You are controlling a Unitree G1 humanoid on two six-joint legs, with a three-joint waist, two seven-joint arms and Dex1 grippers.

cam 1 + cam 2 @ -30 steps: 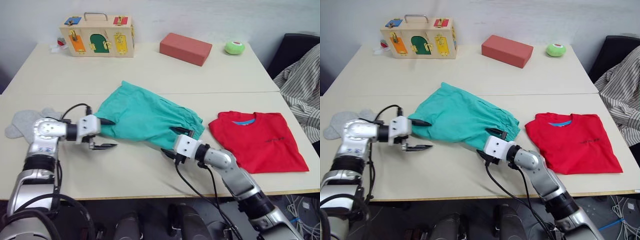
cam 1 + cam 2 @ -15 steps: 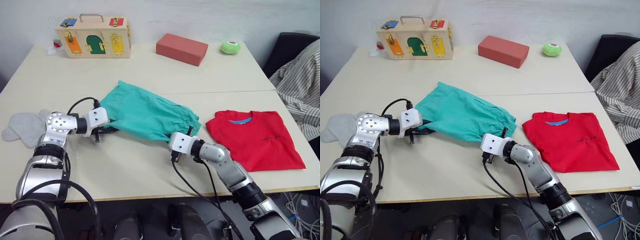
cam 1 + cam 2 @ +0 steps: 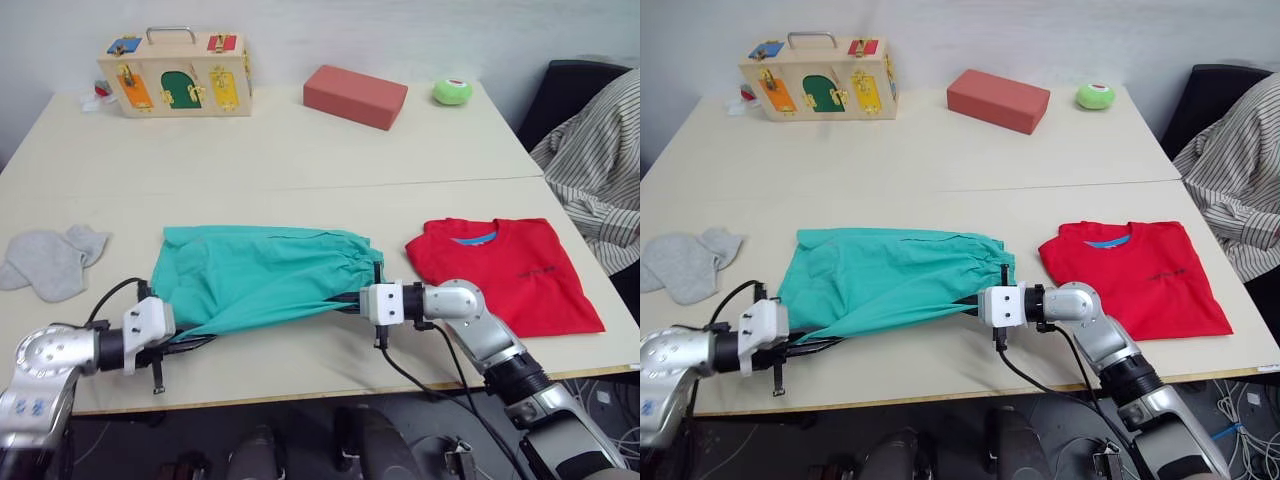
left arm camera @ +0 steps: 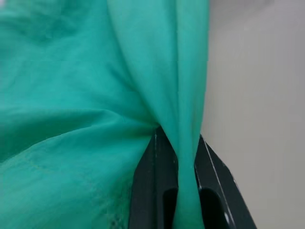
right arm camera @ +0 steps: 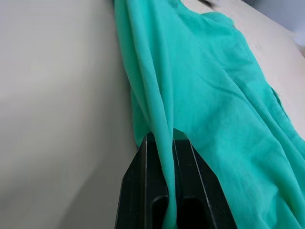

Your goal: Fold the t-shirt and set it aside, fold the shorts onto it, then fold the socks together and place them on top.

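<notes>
The teal-green shorts [image 3: 260, 280] are stretched out across the front of the table between my two grippers. My left gripper [image 3: 190, 340] is shut on the shorts' near left edge, and the cloth is pinched between its fingers [image 4: 162, 191]. My right gripper [image 3: 345, 300] is shut on the near right edge by the gathered waist, cloth clamped between its fingers [image 5: 157, 186]. The folded red t-shirt [image 3: 505, 270] lies flat to the right of the shorts. The grey socks [image 3: 50, 262] lie at the left side of the table.
At the back of the table stand a wooden latch box [image 3: 173, 72], a salmon-red block [image 3: 355, 96] and a small green ball [image 3: 452, 92]. Grey-white striped fabric [image 3: 590, 160] hangs on a dark chair beyond the table's right edge.
Both grippers shut on the shorts' near edge, then pulled apart and toward the table's front, spreading the bunched shorts wide. The camera view also shifted.
</notes>
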